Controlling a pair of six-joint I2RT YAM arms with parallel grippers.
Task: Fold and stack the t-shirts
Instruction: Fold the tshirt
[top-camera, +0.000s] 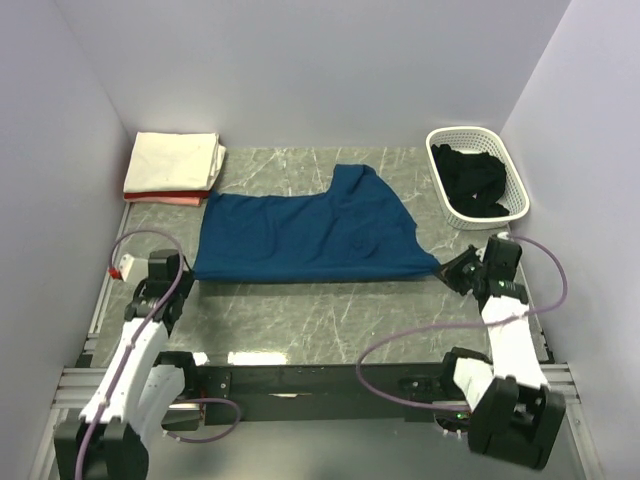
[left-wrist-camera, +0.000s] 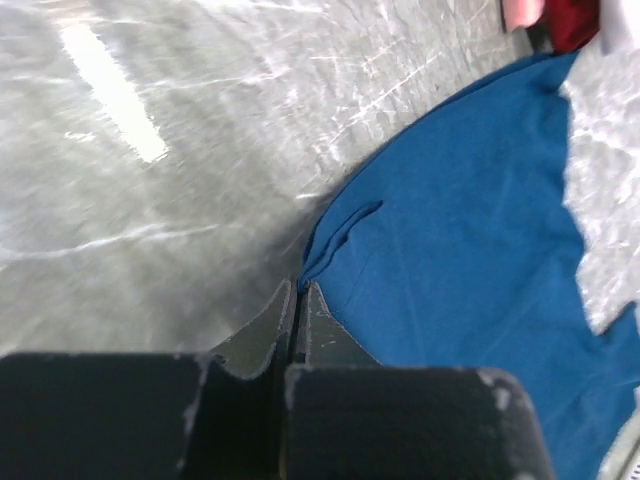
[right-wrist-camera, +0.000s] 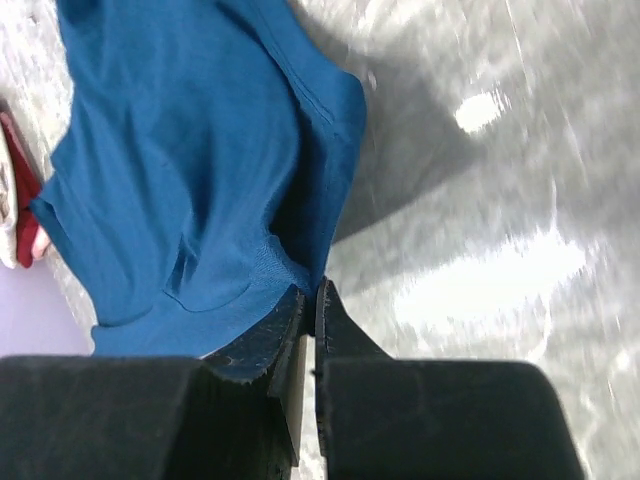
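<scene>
Pinches navy t-shirt (top-camera: 300, 235) at its two near corners in closed left tool (left-wrist-camera: 300, 292) and right tool (right-wrist-camera: 312, 292), cloth lying ahead of both, long axis running tool to tool.

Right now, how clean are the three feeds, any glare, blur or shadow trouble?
Top view: sharp, evenly lit. Left wrist view: blurred, a glare streak on the table, blue shirt readable. Right wrist view: bright glare patches and a dark shadow beside the shirt.

The blue t-shirt (top-camera: 300, 235) is matt cloth, the table (top-camera: 300, 310) glossy, smooth, marbled.
</scene>
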